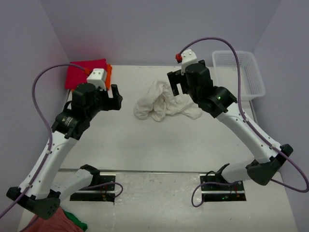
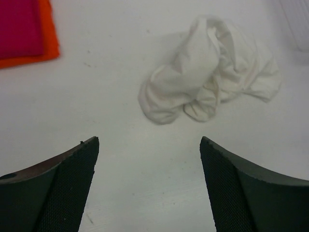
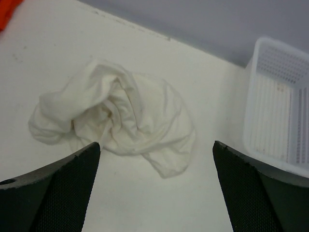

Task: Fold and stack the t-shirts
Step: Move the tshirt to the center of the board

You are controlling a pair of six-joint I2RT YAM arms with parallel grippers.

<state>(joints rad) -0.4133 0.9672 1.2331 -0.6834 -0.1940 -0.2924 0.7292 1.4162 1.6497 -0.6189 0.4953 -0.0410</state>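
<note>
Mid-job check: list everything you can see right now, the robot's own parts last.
cream-white cotton t-shirt: one, cream-white, crumpled at the middle of the table, touching nothing else
magenta-red folded t-shirt: one, magenta-red, far left corner, lying on the orange one
orange folded t-shirt: one, orange, far left corner, its edge showing from under the magenta-red one
white plastic mesh basket: one, white, far right corner, nothing in it
salmon-pink cloth: one, salmon-pink, near left edge by the left arm's base
green cloth: one, green, beside the salmon-pink cloth
flat white table: one, white, under everything
left gripper: one, black, open and empty, left of the cream-white shirt
right gripper: one, black, open and empty, above that shirt's right side
</note>
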